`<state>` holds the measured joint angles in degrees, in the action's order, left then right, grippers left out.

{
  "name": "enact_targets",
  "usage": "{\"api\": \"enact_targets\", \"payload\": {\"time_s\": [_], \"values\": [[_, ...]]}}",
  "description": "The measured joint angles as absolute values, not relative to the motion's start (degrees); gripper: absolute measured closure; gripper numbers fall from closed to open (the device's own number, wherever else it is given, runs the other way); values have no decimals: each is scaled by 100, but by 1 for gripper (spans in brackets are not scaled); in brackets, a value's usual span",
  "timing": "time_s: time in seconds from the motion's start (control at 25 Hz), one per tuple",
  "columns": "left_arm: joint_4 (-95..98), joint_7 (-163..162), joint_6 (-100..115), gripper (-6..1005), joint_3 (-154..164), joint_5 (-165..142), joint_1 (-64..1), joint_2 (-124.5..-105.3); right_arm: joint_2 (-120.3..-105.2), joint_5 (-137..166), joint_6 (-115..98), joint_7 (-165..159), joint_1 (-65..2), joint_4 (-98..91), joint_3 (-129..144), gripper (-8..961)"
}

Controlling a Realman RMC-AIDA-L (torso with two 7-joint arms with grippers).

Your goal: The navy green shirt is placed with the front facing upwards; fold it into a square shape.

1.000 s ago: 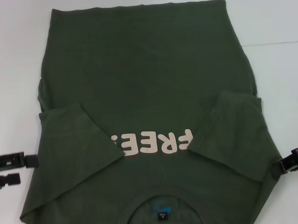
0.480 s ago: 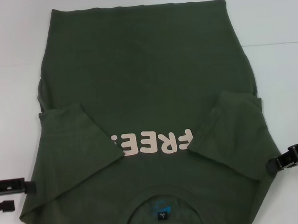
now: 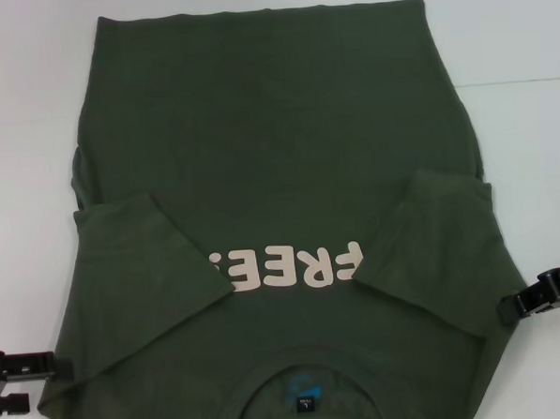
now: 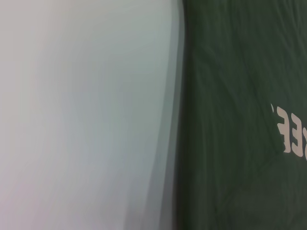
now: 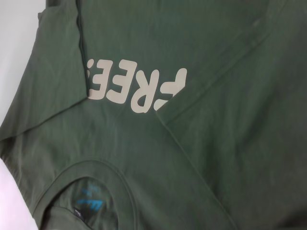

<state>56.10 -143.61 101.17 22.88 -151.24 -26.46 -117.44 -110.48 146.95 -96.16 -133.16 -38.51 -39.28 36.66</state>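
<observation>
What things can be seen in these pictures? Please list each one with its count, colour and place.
shirt: one, dark olive green, spread front up over the table, collar nearest the robot, both sleeves folded in over the chest.
print: one, pale pink letters, on the chest between the folded sleeves.
label: one, small and black, inside the collar.
table: one, white, under the shirt.
left gripper: one, black, at the shirt's left edge near the shoulder.
right gripper: one, black, at the shirt's right edge near the shoulder.
</observation>
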Motion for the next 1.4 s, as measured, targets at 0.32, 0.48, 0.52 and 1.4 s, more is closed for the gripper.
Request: {"api": "enact_targets", "payload": {"time_s": [0.32,0.48,0.52,1.4], "values": [[5331,-14381,9971,106,2413,-15152,-2757,-11723,-11048,14696,-9615,-13315,-3870,-3929,3672,857],[5236,-14392,9928,112,2502,-15153,-2785,-11709,-11048,14696,-9617,-13315,-3891,-3928,3686,857],[5236,-14401,9925,114,2515,-15153,-2787,-11708,-11048,14695,-9618,-13315,-3893,-3928,3683,857],[5253,-14397,9711,696,2845,-15303,-2847,-11719,-11048,14686,-9606,-13322,-3928,-3929,3639,868]]}}
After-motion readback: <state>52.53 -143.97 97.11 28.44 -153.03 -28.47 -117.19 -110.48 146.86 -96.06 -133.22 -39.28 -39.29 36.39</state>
